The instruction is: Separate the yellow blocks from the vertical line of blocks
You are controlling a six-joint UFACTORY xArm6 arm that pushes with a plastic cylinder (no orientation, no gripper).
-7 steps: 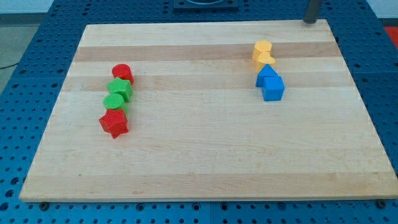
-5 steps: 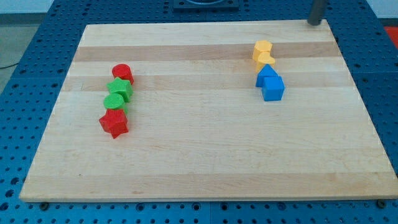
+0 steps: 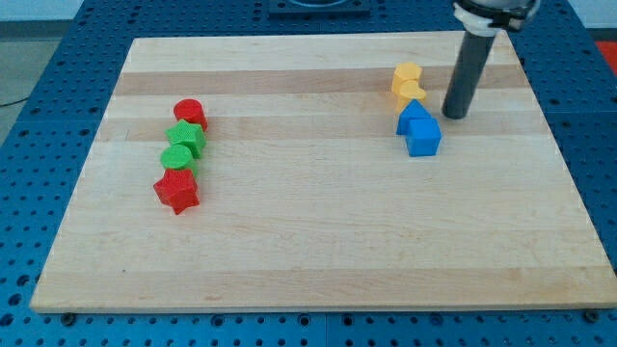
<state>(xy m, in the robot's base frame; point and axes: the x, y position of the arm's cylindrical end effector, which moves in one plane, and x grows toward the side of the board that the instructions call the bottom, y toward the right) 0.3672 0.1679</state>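
Two yellow blocks stand at the upper right of the wooden board: one at the top of a vertical line and a second yellow block just below it, touching. Under them sit a blue block and another blue block. My tip rests on the board just right of this line, level with the upper blue block and a short gap away from it. The rod rises to the view's top.
A second vertical line stands at the board's left: a red cylinder, a green block, a second green block and a red star-shaped block. The board lies on a blue perforated table.
The rod has moved from the board's top right edge down and to the left, and its tip now stands beside the yellow and blue line. No block has moved.
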